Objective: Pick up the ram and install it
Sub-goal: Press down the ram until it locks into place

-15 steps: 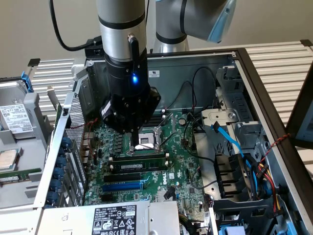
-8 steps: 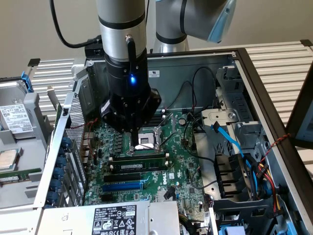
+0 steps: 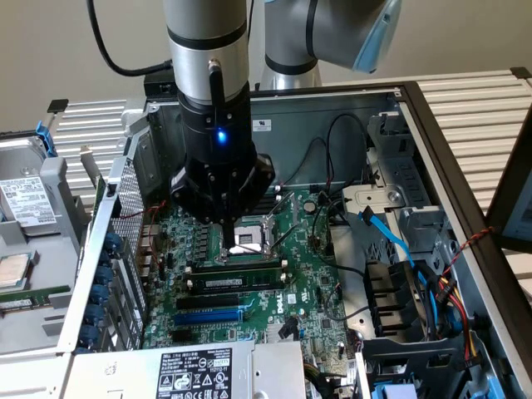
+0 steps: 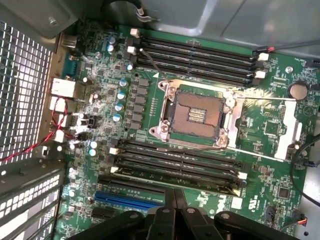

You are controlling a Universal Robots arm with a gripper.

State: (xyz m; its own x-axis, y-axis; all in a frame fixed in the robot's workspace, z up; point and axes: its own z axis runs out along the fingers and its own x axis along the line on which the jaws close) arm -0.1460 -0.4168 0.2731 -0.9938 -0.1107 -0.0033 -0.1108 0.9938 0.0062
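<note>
Sitting in one of the black memory slots (image 3: 235,274) just past the CPU socket (image 3: 247,237), the ram (image 3: 235,283) lies flat along the slot, its white sticker facing the exterior view. In the wrist view it runs beside the gripper's fingers (image 4: 172,202). At twelve o'clock from it in the exterior view, the gripper (image 3: 227,241) hangs with jaws pressed together, holding nothing, tips near the stick. At six o'clock lies the blue expansion slot (image 3: 209,317) on the motherboard (image 3: 316,274).

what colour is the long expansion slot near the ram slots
Blue: the expansion slot shows best in the exterior view.
</note>
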